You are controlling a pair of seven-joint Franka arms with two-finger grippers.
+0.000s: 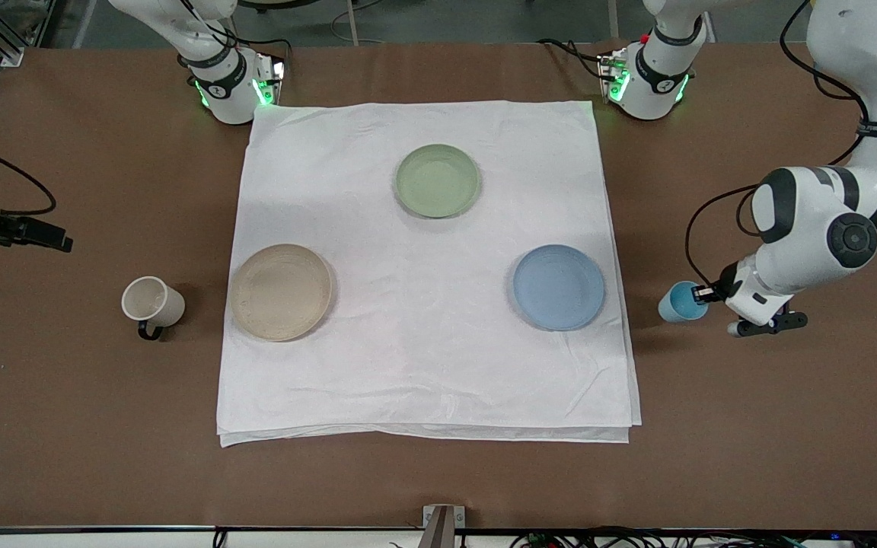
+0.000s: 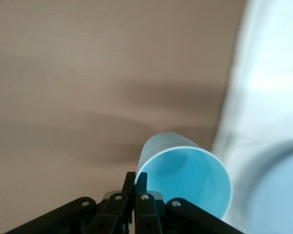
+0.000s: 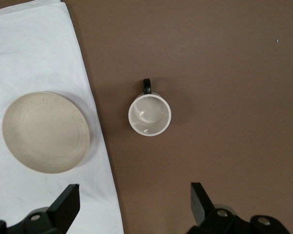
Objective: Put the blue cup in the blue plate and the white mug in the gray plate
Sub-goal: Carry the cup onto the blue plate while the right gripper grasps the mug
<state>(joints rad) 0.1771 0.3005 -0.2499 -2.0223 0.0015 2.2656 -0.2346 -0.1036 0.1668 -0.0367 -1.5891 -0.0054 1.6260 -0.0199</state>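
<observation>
The left gripper point(image 1: 701, 293) had its jaws pinching the cup point(image 1: 680, 302) rim, beside the blue plate point(image 1: 559, 287). The right gripper point(image 3: 134, 202) hung over the mug point(image 3: 149, 113), jaws spread wide.

3 plates point(image 1: 438, 180), 1 cup point(image 1: 680, 301), 1 mug point(image 1: 151, 303)

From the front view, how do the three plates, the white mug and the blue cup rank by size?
1. gray plate
2. blue plate, slightly smaller
3. green plate, though it lies farther from the camera, so that is unsure
4. white mug
5. blue cup, pinched at its rim by the left claw
</observation>
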